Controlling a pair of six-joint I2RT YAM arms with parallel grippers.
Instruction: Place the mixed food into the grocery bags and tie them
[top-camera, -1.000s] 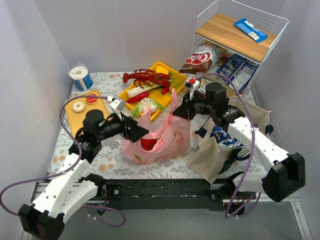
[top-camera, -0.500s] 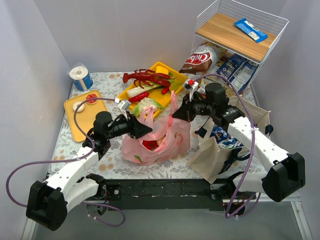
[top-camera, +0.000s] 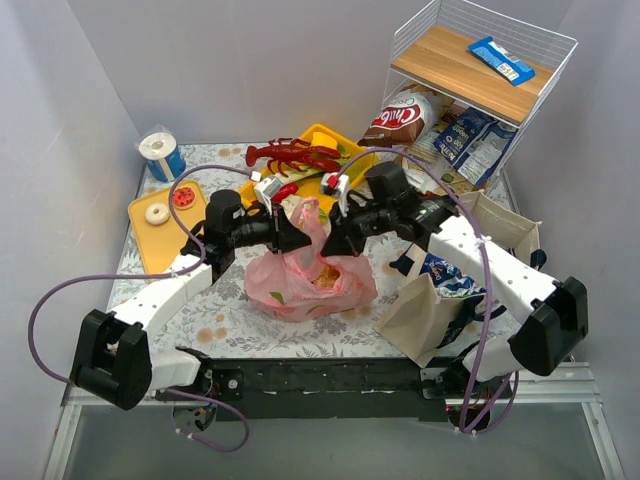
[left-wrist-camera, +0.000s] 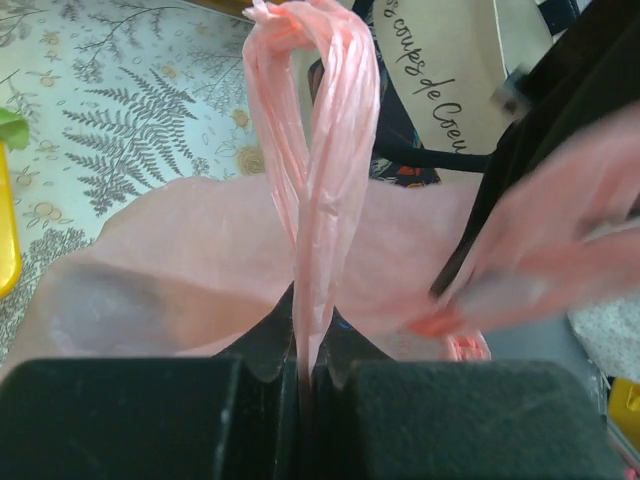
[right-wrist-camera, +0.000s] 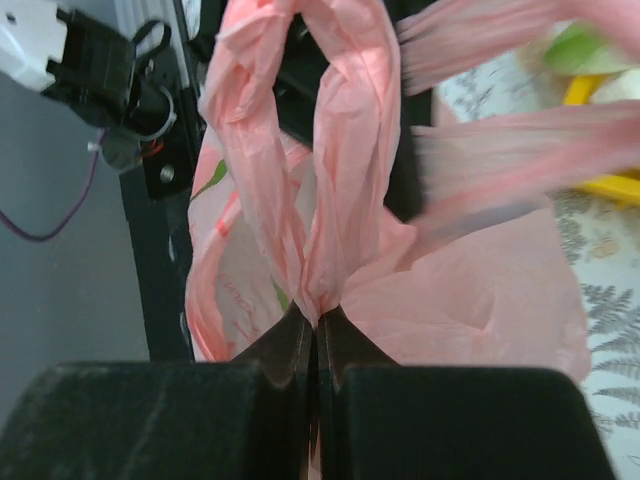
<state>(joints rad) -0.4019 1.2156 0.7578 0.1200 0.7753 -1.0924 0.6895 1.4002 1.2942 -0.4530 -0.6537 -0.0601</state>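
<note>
The pink grocery bag (top-camera: 310, 288) sits mid-table with food showing faintly through it. My left gripper (top-camera: 298, 237) is shut on one of its loop handles (left-wrist-camera: 316, 150), which stands up from between the pads. My right gripper (top-camera: 330, 246) is shut on the other handle (right-wrist-camera: 300, 150). Both grippers meet close together just above the bag's mouth. The beige tote (top-camera: 425, 305) stands to the right with a blue packet (top-camera: 447, 276) inside. A red lobster (top-camera: 293, 155) and vegetables lie on the yellow tray (top-camera: 322, 132) behind.
A wire shelf (top-camera: 480, 70) at the back right holds snack packets (top-camera: 400, 118) and a blue packet (top-camera: 500, 58) on top. An orange tray (top-camera: 150, 240) with a doughnut lies at left. The wrapped paper roll (top-camera: 162, 153) stands at the back left.
My left gripper went from open to shut on a bag handle and moved right. The right gripper carried its handle left, so both now meet over the bag.
</note>
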